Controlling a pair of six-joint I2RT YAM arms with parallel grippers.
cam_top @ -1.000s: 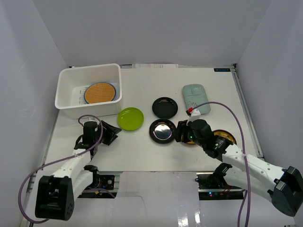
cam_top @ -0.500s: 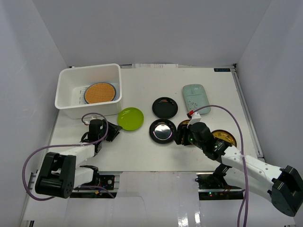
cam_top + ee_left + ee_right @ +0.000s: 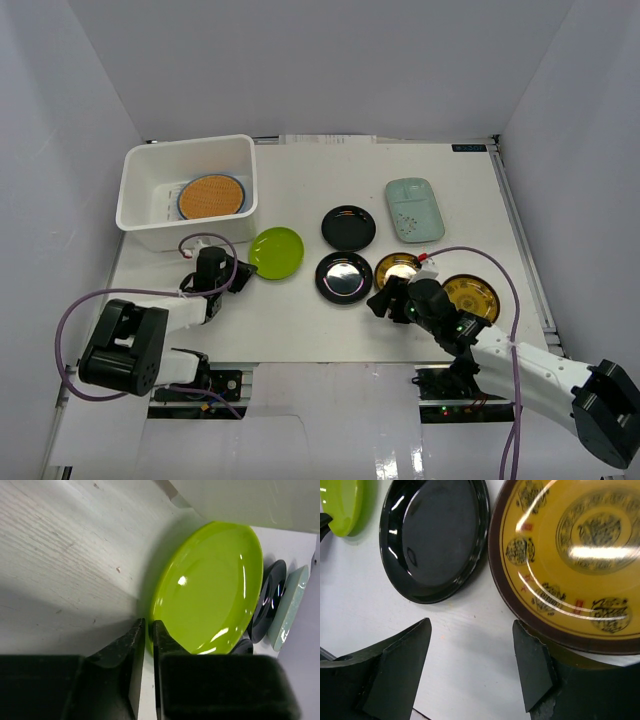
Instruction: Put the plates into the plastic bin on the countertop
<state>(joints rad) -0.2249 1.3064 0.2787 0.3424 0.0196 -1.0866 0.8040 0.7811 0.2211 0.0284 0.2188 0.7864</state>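
Observation:
The white plastic bin (image 3: 140, 195) stands at the back left and holds the wicker plate (image 3: 211, 196) on top of the light blue plate (image 3: 183, 204). The lime green plate (image 3: 276, 251) lies just in front of the bin. My left gripper (image 3: 243, 272) is shut on its left rim; the rim sits between the narrow jaws in the left wrist view (image 3: 149, 625). Two black plates (image 3: 348, 227) (image 3: 343, 277), two gold plates (image 3: 397, 268) (image 3: 470, 296) and the mint plate (image 3: 414, 209) lie on the countertop (image 3: 300, 320). My right gripper (image 3: 385, 300) is open and empty above bare table, between a black plate (image 3: 435, 535) and a gold plate (image 3: 570, 555).
The bin wall (image 3: 250, 500) rises right behind the lime plate (image 3: 210, 585). Purple cables loop from both arms over the near table edge. Pale grey walls close in the left, back and right sides.
My left gripper has moved right to the lime plate and closed on its rim. My right gripper has drawn back toward the near edge, uncovering the left gold plate.

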